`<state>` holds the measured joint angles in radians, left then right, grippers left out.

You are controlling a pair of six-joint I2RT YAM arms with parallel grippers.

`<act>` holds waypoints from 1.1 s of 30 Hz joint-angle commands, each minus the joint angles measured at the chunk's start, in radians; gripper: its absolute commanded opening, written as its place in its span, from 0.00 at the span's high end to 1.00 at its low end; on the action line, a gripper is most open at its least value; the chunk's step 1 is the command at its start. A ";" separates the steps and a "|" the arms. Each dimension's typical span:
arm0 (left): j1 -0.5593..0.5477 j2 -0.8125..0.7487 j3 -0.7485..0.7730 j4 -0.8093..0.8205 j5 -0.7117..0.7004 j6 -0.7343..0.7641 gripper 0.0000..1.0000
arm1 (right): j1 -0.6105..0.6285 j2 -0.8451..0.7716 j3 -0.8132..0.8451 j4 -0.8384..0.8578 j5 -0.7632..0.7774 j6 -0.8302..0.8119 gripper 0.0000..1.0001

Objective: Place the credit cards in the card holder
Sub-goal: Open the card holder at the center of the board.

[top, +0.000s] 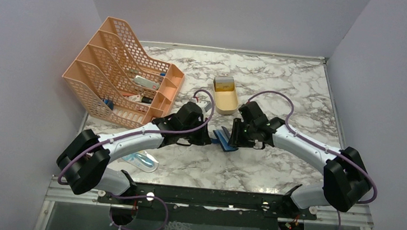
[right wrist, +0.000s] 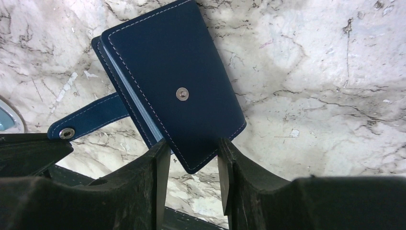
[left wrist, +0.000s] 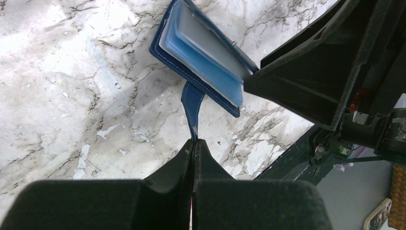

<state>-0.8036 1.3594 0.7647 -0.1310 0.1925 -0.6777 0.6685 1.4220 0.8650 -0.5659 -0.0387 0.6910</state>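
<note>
packet (top: 141, 161): nearest the arm bases, well to the near left of the card holder (right wrist: 177, 86); it plays no part in this step.
left gripper (left wrist: 194, 143): just left of the card holder, jaws pinched flat on the tip of its strap (left wrist: 192, 103), which runs straight back to the holder's edge.
right gripper (right wrist: 192, 143): at the card holder's corner on the side away from the strap, jaws half-spread and astride that corner. Whether the pads bite yet cannot be told.
card holder: tilted up from the marble table (top: 283, 83) between the two grippers. Its snap (right wrist: 182, 94) is undone, and one edge gapes enough to show pale blue sleeves (left wrist: 206, 57).
step in hand: by the look of it, opening the card holder wide enough to bare a pocket.
doing it well: the strap pinch should serve as the anchor. The right jaws should take the top cover alone, not the whole stack, then swing it about the spine rather than drag it.
risk: a grip through both covers would lift the holder shut, and a hard pull could slip the strap free.
credit cards (top: 224, 84): beyond the card holder, in the tan tray (top: 226, 103), with a yellow-gold one showing. The task looks to be in its early part.
rack (top: 115, 67): orange mesh, beyond and to the left of the card holder, well apart from it.
</note>
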 commanded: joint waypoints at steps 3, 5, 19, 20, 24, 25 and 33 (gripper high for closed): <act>0.004 -0.034 -0.013 -0.015 -0.033 0.024 1.00 | 0.002 -0.018 0.037 -0.034 0.103 -0.033 0.67; 0.004 -0.034 -0.015 -0.017 -0.033 0.024 1.00 | 0.001 -0.019 0.037 -0.034 0.120 -0.033 0.70; 0.026 -0.035 0.000 -0.090 -0.074 0.065 1.00 | -0.017 -0.014 -0.005 -0.040 0.232 -0.024 0.79; 0.029 -0.037 -0.001 -0.091 -0.074 0.067 1.00 | -0.019 -0.011 -0.008 -0.041 0.235 -0.024 0.78; 0.041 -0.028 0.003 -0.090 -0.068 0.070 1.00 | -0.023 -0.001 -0.030 -0.036 0.229 -0.016 0.77; 0.042 -0.024 0.005 -0.090 -0.067 0.072 1.00 | -0.024 0.000 -0.036 -0.034 0.226 -0.010 0.77; 0.067 0.007 0.024 -0.090 -0.070 0.074 1.00 | -0.024 -0.018 -0.086 -0.059 0.220 0.028 0.74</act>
<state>-0.7513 1.3506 0.7551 -0.2111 0.1452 -0.6182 0.6476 1.4174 0.7918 -0.5819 0.1459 0.6960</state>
